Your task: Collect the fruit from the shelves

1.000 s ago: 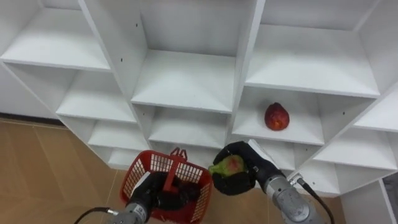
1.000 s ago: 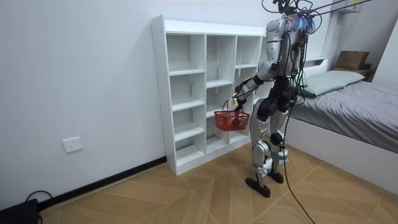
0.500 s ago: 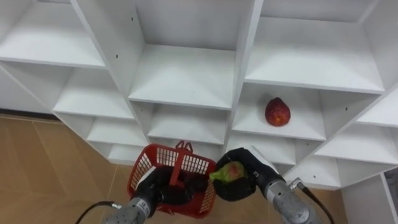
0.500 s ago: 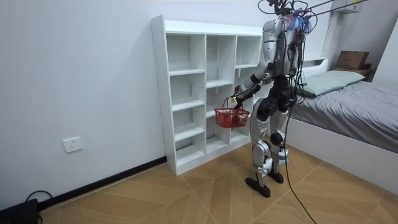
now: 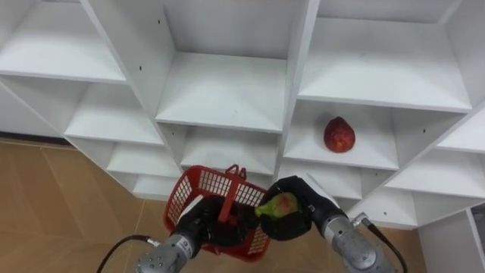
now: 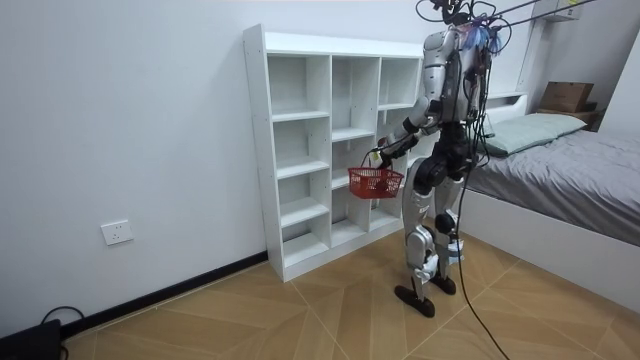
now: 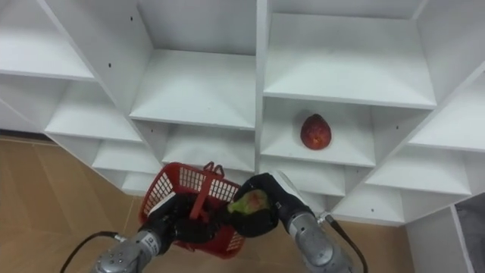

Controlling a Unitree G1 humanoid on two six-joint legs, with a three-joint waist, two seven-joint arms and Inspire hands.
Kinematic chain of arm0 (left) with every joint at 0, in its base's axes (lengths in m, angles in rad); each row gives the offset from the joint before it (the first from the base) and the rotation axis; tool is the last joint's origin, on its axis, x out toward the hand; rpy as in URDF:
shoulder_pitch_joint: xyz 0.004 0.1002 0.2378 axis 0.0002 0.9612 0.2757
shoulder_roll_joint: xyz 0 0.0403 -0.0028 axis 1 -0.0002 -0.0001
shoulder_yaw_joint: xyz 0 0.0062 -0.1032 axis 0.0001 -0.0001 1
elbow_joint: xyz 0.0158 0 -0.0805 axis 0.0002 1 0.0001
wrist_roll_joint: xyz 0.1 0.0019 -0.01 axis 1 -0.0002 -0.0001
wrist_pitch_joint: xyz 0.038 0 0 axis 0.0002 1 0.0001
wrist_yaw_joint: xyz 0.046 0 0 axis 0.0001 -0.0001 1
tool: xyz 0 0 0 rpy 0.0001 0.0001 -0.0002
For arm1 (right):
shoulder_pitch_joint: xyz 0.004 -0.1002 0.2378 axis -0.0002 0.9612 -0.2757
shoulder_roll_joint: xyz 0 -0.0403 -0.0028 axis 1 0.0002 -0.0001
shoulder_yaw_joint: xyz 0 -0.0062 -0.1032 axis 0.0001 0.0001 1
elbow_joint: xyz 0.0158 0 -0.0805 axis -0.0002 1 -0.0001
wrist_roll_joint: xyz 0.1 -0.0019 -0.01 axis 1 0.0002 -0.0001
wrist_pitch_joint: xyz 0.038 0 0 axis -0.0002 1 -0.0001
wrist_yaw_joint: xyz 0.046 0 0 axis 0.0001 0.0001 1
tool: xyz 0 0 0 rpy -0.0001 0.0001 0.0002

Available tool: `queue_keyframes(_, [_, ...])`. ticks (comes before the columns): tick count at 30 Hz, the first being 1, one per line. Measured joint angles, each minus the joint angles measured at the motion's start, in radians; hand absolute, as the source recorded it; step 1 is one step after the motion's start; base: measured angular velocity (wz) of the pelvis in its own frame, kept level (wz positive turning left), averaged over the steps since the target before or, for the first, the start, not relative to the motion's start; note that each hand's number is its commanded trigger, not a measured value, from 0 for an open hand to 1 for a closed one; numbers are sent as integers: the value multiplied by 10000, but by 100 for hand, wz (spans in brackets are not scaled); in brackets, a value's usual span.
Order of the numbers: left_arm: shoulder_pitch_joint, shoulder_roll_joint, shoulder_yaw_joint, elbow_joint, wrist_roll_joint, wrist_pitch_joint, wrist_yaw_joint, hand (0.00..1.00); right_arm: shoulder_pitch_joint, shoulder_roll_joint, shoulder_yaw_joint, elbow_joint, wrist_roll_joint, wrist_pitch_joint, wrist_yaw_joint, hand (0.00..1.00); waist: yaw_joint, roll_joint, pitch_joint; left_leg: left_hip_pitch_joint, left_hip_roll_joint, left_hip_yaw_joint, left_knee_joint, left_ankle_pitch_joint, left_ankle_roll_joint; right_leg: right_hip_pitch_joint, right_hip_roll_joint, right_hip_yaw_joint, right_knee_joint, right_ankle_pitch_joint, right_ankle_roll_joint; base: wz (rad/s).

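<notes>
A red mesh basket hangs in front of the closet's lower shelves, with my left hand shut on its handle. Just right of the basket, my right hand is shut on a green fruit with a red blush, held against the basket's right rim. A red fruit lies alone on a shelf in the closet's right column, above and beyond my right hand. In the room view I stand upright facing the white closet, with the basket held at waist height.
The closet's other white compartments hold nothing. Wooden floor lies to the lower left. In the room view a bed stands behind me on the room view's right, and a wall socket is on the left.
The left hand has carried the basket up and to the right, until it meets the right hand. The right hand still holds the green fruit at about the same place.
</notes>
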Motion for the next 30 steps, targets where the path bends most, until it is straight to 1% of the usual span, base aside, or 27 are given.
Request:
queue_keyframes(6, [-5, 23, -92, -213, 14, -3, -68, 100, -49, -3, -12, 123, 4, -1, 22, 100, -33, 5, -5, -11, -3, 13, 0, 1, -1, -16, 7, 17, -11, -1, 1, 0])
queue_keyframes(9, [-8, 8, -111, -213, 15, -3, -235, 100, -201, 22, 5, 398, 23, -1, 145, 100, -38, -1, -8, -1, 3, 48, 2, 2, -1, -14, -2, 29, -6, -1, 1, 0])
queue_keyframes(13, [-9, -26, -182, -213, 62, -4, -246, 100, -222, 39, 1, 436, 11, 0, 229, 100, -40, -13, -3, 24, 11, 78, 2, 2, -1, -2, -4, 29, 0, -1, 1, -1])
queue_keyframes(14, [-10, -58, -192, -212, 102, -4, -246, 100, -225, 40, -1, 461, 19, 0, 242, 58, -50, -24, 2, 33, 11, 87, 2, 3, -1, 1, -6, 29, 4, -1, 0, 0])
queue_keyframes(15, [-9, -71, -207, -211, 106, -4, -247, 100, -247, 79, -1, 546, 17, 0, 247, 15, -55, -36, 9, 38, 11, 94, 2, 3, -1, 4, -6, 33, 6, -1, 0, 0])
queue_keyframes(16, [-9, -60, -206, -201, 106, -4, -248, 100, -281, 141, 0, 652, 21, -2, 250, 0, -50, -44, 14, 41, 11, 96, 2, 3, -1, 9, -8, 29, 3, -1, 0, 0])
queue_keyframes(18, [-8, -56, -244, -162, 106, -4, -265, 100, -467, 266, -1, 1192, 19, 11, 257, 0, -80, -75, 30, 39, 8, 98, 3, 3, 0, 9, -13, 32, -2, -1, 1, 0])
queue_keyframes(23, [3, -24, -382, -156, 106, -3, -472, 100, -467, 438, 28, 1410, -4, 14, 483, 0, -81, -84, 32, 28, 7, 112, 9, 3, 1, 2, -13, 39, -10, -1, 1, 0])
queue_keyframes(30, [2, -45, -535, -159, 105, -3, -642, 100, -582, 409, 214, 1427, -5, 14, 578, 0, -101, -67, 23, 22, 10, 112, 14, 3, 1, 16, -10, 25, -7, -1, 1, 0])
